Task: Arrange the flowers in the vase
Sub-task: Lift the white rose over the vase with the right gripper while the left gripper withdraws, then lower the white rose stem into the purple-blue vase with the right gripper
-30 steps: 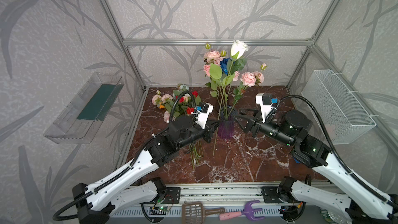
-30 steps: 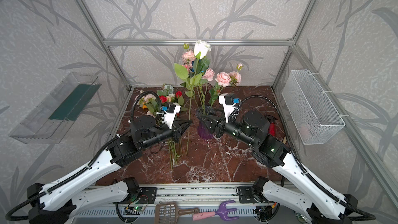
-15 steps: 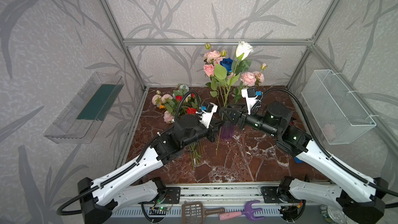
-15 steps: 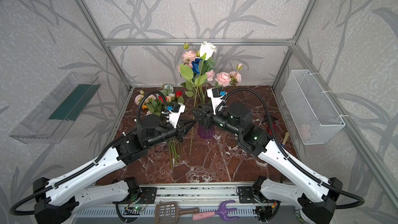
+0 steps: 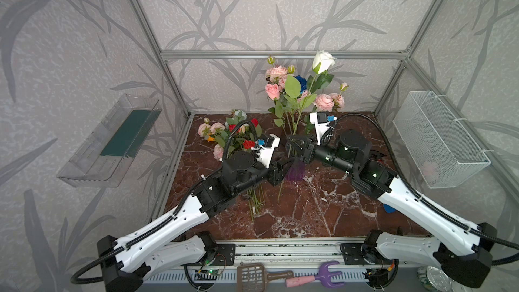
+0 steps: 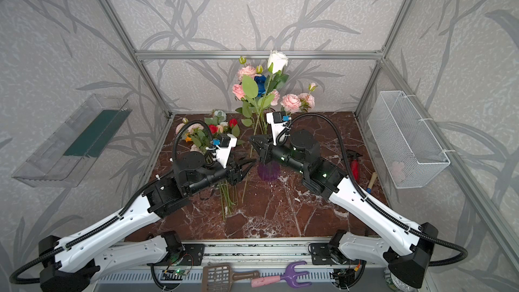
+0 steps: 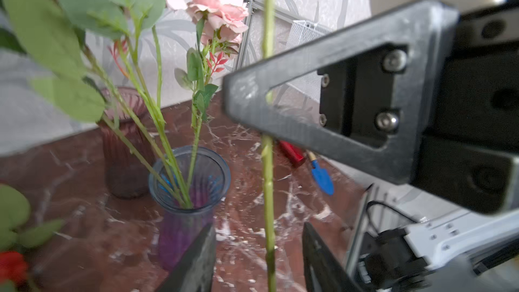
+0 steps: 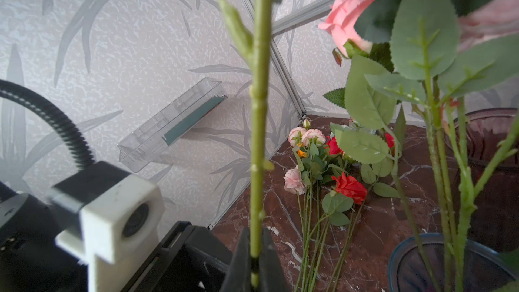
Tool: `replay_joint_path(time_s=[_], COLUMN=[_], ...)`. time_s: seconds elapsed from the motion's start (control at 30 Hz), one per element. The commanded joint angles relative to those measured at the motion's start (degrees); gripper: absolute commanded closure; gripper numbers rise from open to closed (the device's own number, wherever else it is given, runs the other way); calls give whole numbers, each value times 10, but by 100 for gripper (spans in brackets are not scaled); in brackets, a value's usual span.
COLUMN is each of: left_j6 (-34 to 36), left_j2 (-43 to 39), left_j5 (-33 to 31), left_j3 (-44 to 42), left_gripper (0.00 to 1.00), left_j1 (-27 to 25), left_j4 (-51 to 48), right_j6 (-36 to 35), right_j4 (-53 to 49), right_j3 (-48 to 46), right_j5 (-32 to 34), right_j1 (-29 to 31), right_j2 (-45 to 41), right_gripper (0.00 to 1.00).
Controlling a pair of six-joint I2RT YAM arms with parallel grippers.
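Note:
A white rose (image 5: 323,61) (image 6: 277,61) stands upright beside the vase, its long green stem (image 8: 259,108) (image 7: 268,178) hanging down outside it. My right gripper (image 5: 289,143) (image 6: 254,143) (image 8: 254,259) is shut on that stem. Just below it, my left gripper (image 5: 283,164) (image 6: 247,165) (image 7: 258,248) is open, with the stem free between its fingers. The blue-rimmed purple glass vase (image 5: 295,171) (image 6: 268,172) (image 7: 191,181) holds pink blooms and a blue rose (image 5: 302,81). More flowers (image 5: 233,136) (image 6: 207,133) (image 8: 323,175) lie piled on the table at the left.
A darker purple vase (image 7: 126,141) stands behind the first one. A clear tray (image 5: 112,141) hangs on the left wall and a wire basket (image 5: 438,139) on the right. A red spray bottle (image 6: 355,164) and a blue trowel (image 7: 323,176) lie at the right; garden tools (image 5: 317,278) lie in front.
My right gripper has swung left to the white rose's stem and shut on it. My left gripper has opened and let the stem go. The rose has shifted slightly right.

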Motion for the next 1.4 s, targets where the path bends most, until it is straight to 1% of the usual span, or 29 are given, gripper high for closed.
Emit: replay_joint_path(time_s=[0.0, 0.07, 0.17, 0.27, 0.37, 0.47, 0.63, 0.8, 0.9, 1.07, 1.17, 1.23, 1.37], left_j6=[11, 12, 5, -2, -9, -14, -17, -22, -25, -30, -32, -33, -38], left_j2=[-36, -66, -121, -173, -213, -241, -271, -284, -284, -278, -269, -261, -249], left_j5=[-59, -106, -181, -227, -249, -261, -275, -282, -286, -290, -289, -287, -285], left_j3=[-17, -34, -71, -107, -129, -141, -150, -154, -156, -161, -162, -160, -160], left_gripper=[40, 37, 36, 36, 36, 36, 36, 36, 36, 36, 36, 36, 36], left_j1=[-2, -1, -1, -1, -1, -1, -1, -1, -2, -1, -1, -1, -2], left_j4=[8, 8, 15, 12, -6, -26, -48, -58, -60, -54, -50, -46, -40], right_j6=[-32, -72, -143, -216, -277, -325, -380, -376, -360, -312, -289, -278, -261], right_j4=[4, -9, -17, -6, 12, 35, 85, 83, 90, 85, 74, 64, 69], right_j3=[39, 56, 77, 92, 108, 115, 112, 113, 81, 22, 0, -6, -31], right_j5=[30, 62, 128, 203, 253, 269, 290, 289, 290, 297, 306, 307, 312], right_j1=[2, 2, 2, 2, 1, 1, 0, -15, -21, -31, -32, -33, -33], right_j2=[-8, -15, -26, -27, -16, 3, 38, 67, 65, 60, 65, 70, 63], right_gripper=[100, 100, 99, 99, 99, 99, 99, 99, 99, 98, 94, 89, 75])
